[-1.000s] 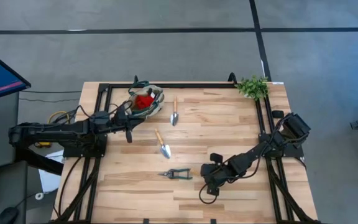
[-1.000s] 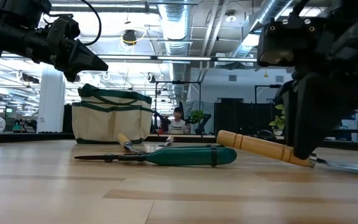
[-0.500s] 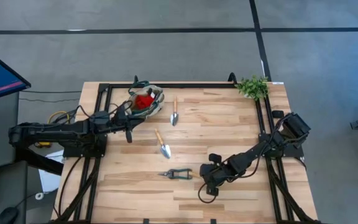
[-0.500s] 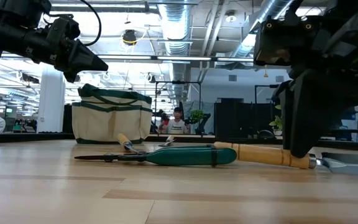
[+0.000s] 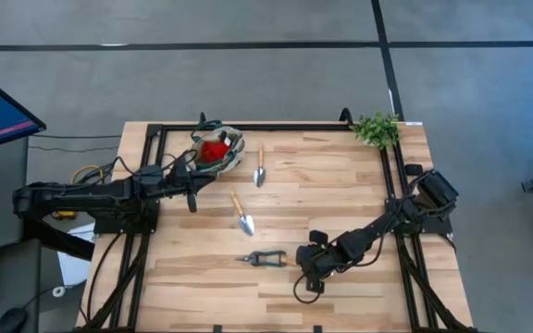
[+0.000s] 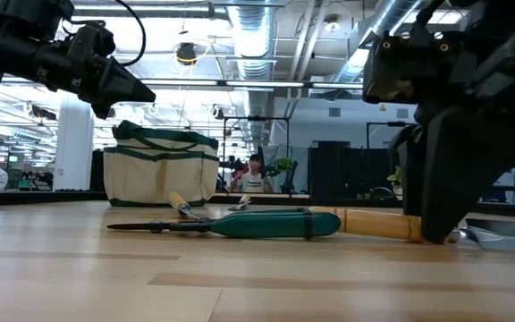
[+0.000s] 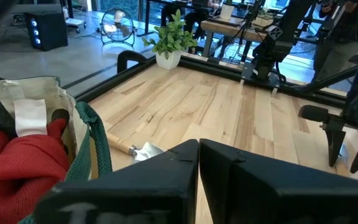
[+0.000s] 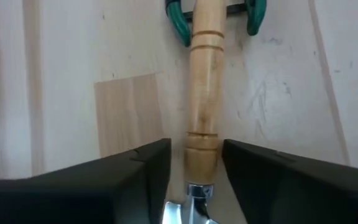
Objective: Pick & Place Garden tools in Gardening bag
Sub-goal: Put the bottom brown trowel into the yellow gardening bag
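Wood-plank table [image 5: 331,185]; right gripper [image 8: 191,163] fingers parted astride round wooden trowel handle [image 8: 202,93], apparently not clamping; left gripper [image 7: 199,163] shut, empty.

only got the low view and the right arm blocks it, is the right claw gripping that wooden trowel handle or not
observer: No. The right wrist view shows the right claw open, with the wooden handle lying between its fingers and a gap beside it.
operator: anything in the bag yet
observer: The high view shows a red glove inside the gardening bag.
operator: what else is loose
observer: In the high view, two more trowels lie between the bag and the shears.
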